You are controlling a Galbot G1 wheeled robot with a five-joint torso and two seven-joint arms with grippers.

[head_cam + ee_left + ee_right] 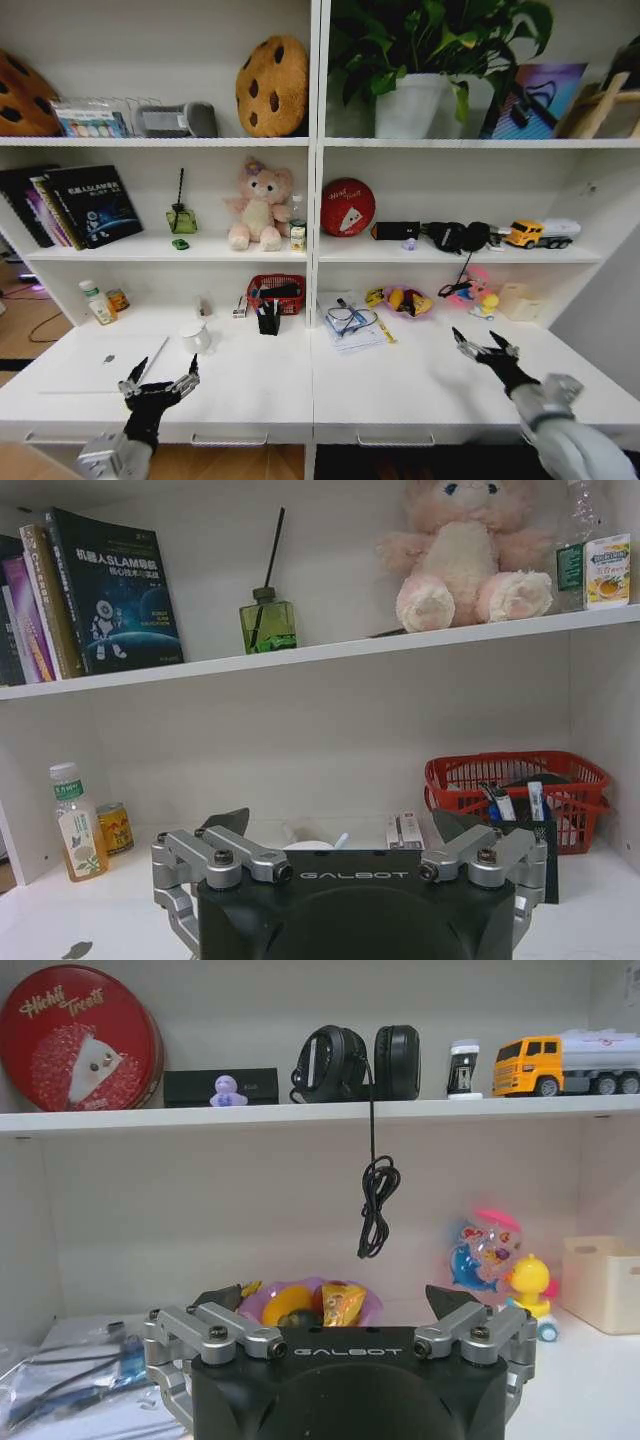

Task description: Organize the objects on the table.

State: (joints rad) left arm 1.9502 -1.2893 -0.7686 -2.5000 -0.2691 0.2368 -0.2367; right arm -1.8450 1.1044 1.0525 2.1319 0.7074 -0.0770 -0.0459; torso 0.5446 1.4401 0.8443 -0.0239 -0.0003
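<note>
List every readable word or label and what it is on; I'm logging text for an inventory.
"GALBOT": left gripper body.
"GALBOT": right gripper body.
"SLAM", beside Chinese characters: dark book.
"Hehli Treatt", roughly, script unclear: red round tin.
Bottle, yellow can and box label: too small to read.

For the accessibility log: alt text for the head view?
Both grippers, left gripper and right gripper, hover open and empty above a long white desk under white shelving. A silver laptop lies left; a red basket sits at the back.
</note>
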